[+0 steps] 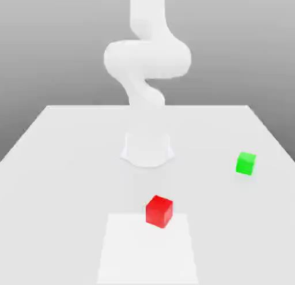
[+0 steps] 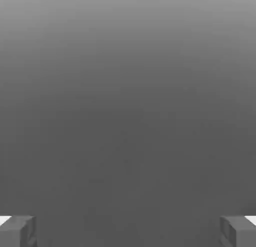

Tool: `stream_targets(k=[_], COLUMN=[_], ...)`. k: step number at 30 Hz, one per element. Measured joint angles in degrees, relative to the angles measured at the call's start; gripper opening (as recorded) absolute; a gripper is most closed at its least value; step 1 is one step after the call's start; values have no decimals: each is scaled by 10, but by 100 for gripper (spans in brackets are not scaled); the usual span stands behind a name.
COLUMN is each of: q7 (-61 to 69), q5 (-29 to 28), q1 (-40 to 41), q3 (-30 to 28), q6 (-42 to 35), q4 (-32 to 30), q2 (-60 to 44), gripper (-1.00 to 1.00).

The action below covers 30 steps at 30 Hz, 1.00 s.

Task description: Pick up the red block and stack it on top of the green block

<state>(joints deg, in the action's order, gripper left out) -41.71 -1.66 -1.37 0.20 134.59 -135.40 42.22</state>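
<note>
- The gripper (image 2: 128,231) is seen open in the hand view, its two fingers (image 2: 27,232) held wide apart, with a plain grey background framed between them.
- The red block (image 1: 159,212) is seen on the table (image 1: 69,191) in front of the arm's base (image 1: 147,150), turned so that a corner is pointed toward the camera.
- The far edge of a pale rectangular patch (image 1: 144,255) is overlapped by the red block in the exterior view, nearer the patch's right side than its left.
- The green block (image 1: 246,164) is placed farther back, toward the exterior view's right, and is set slightly askew.
- The two blocks are kept well apart, and a wide stretch of bare tabletop is left between them.
- A strip of open surface is also left between the base and the red block.
- The table's side edge at the exterior view's right is approached more closely by the green block than by the red one.
- Broad open room is offered on the exterior view's left.
- The white arm (image 1: 147,59) is raised above its base, near the table's far edge.
</note>
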Motion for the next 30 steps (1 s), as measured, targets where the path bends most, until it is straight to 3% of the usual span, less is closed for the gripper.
stream_targets(k=[12, 22, 30], q7=[226, 458, 530], q5=[-55, -40, 27], q1=[-59, -118, -134], q3=[-35, -97, -92], q6=[141, 259, 362], q4=[-178, -326, -328], q2=[-182, -325, -446], gripper=[0, 0, 0])
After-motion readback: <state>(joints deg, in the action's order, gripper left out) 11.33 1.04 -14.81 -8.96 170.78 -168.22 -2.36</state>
